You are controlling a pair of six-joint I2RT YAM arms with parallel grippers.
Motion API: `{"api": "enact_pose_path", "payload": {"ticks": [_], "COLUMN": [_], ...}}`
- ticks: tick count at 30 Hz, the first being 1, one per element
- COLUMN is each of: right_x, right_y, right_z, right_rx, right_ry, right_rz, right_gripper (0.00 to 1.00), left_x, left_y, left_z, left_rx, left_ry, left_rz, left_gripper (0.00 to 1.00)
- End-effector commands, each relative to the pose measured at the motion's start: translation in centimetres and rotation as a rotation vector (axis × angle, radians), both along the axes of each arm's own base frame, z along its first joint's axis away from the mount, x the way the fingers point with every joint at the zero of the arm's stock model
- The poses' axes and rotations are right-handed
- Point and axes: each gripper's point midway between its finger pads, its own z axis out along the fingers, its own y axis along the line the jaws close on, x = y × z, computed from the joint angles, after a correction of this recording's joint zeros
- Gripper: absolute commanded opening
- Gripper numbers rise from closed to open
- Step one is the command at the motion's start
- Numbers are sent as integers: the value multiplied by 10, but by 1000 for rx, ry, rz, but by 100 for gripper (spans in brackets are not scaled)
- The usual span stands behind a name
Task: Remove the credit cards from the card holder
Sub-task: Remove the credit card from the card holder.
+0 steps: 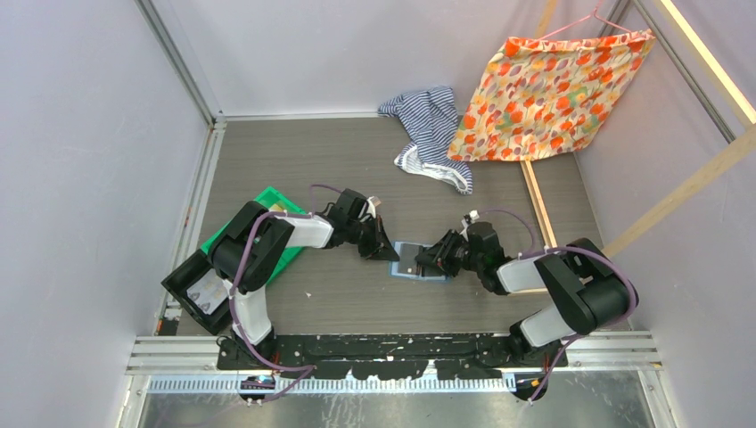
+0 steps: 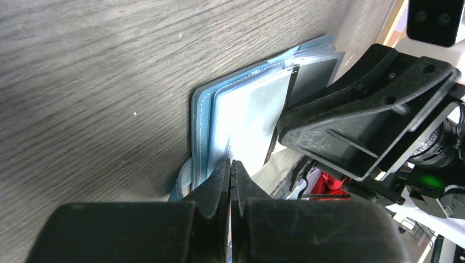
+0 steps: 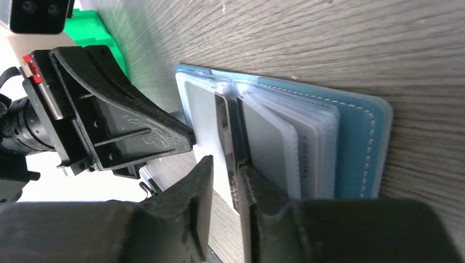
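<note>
Pose check: reaches in low from each side, forearms angled toward mid-table, wrists nearly meeting over card holder (image 1: 419, 263) (image 3: 356, 142) lying open and flat on wood-grain table (image 1: 339, 160), right of green bin (image 1: 267, 201). Presses left gripper (image 1: 390, 250) (image 2: 231, 170), fingers tight together with nothing between, onto clear sleeve at holder's edge. Straddles one raised pale credit card (image 3: 225, 137) with right gripper (image 1: 426, 259) (image 3: 225, 164), fingers narrowly apart either side; cannot tell whether actually pinched.
</note>
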Motion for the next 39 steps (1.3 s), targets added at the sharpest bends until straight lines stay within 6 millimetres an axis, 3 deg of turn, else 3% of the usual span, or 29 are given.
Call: {"api": "enact_pose_path", "payload": {"ticks": [1,8,25,33,39], "right_x": [-18,-18,-24,-26,-27], "right_y": [-26,-30,-57,-61,-62], "right_z": [-45,-43,-30,-18,-5], "right_rx": [-126,-125,-167,-160,-154], "right_ry": [126,121,89,58,30], "right_rz": [-59,-74,-96,-78,-74], "right_gripper": [26,1,1,1,1], "left_x": [-4,-4,-3,0,1], "left_y": [17,18,19,19,29], "left_z": [-29,-29,-29,-22,-13], "left_rx": [124,128,136,136,203], "left_ry": [14,12,14,-11,-38], "left_rz": [20,23,34,33,28], "left_gripper": [0,1,1,0,1]}}
